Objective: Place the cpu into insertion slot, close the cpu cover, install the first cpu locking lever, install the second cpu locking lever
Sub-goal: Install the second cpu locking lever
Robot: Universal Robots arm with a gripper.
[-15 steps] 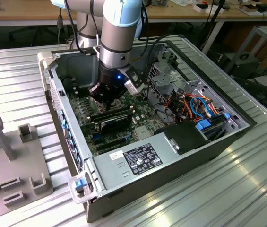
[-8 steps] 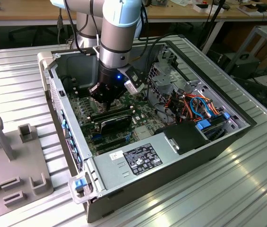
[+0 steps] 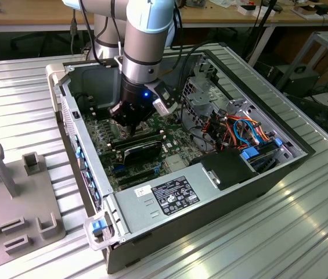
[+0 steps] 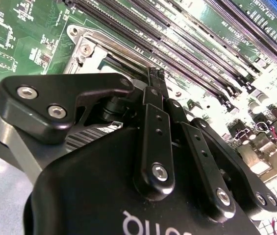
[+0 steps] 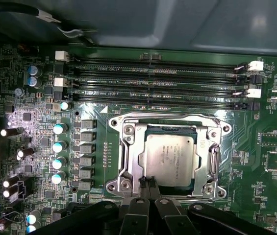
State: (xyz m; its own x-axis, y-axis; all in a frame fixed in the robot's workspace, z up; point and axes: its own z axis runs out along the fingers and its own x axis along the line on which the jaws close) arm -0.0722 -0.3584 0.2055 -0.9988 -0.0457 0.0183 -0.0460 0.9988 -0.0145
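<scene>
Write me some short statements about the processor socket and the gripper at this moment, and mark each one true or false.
1. The cpu lies seated in the insertion slot. True.
2. The gripper carries the cpu above the board. False: it holds no chip, and its tips are at the slot's edge.
3. The gripper's fingers are spread wide apart. False: they are close together.
4. In the exterior view, the arm reaches down into the open computer case. True.

Dull silvery metal — the cpu (image 5: pixel 171 159)
</scene>
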